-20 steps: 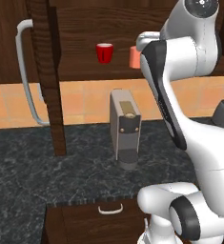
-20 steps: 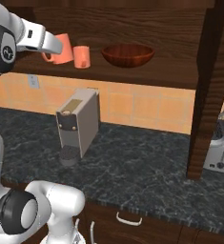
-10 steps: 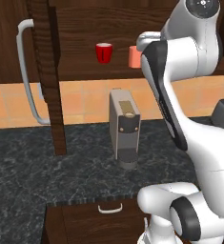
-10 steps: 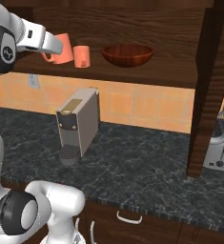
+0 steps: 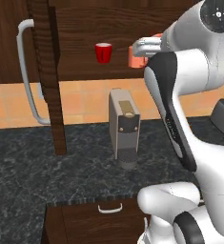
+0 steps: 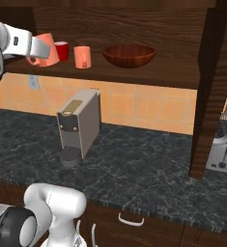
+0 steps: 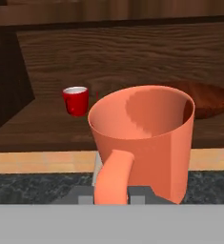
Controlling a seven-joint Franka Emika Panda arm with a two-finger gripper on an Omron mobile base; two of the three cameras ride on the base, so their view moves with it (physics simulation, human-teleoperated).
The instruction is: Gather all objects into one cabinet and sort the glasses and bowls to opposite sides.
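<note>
Hand view shows a salmon-orange cup (image 7: 144, 143) close up, handle toward the camera, held upright at the front edge of the cabinet (image 6: 134, 72) shelf. The gripper (image 6: 35, 48) is closed on it, apparently at the handle. Deeper on the shelf stands a small red cup (image 7: 76, 100), and the dark reddish-brown bowl (image 6: 129, 54) sits to the right. In the right base view a second salmon-orange cup (image 6: 82, 57) stands between the red cup and the bowl. Risk, as a judgement: the cup hangs at the shelf's lip, so letting go too early could drop it onto the coffee machine (image 6: 79, 124) below; pushing in carelessly could knock the red cup.
</note>
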